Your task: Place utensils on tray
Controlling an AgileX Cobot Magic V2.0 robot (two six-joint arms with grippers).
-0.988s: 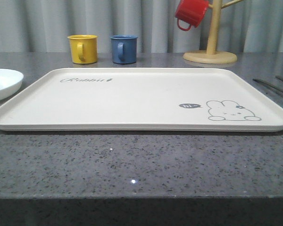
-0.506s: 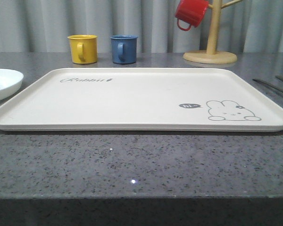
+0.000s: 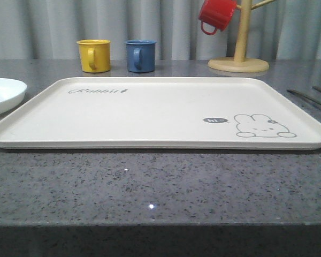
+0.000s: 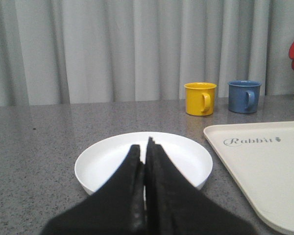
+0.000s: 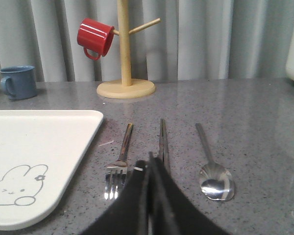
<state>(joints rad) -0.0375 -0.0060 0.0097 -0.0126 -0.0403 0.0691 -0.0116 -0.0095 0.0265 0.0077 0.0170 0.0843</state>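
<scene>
Both grippers (image 4: 146, 147) (image 5: 150, 161) pinched closed, empty; fork (image 5: 118, 161), chopsticks (image 5: 163, 144), spoon (image 5: 213, 169) lie just right of the bare tray (image 3: 150, 115).

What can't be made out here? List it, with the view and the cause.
- Chopsticks: right wrist view, near ends hidden behind the shut right gripper.
- Plate: left wrist view, near rim hidden by the shut left gripper; front view, cut off by the left edge.
- Utensils: front view, only thin tips at the right edge, too slim to tell apart.
- Tray: right wrist view, cut off by the left edge.
</scene>
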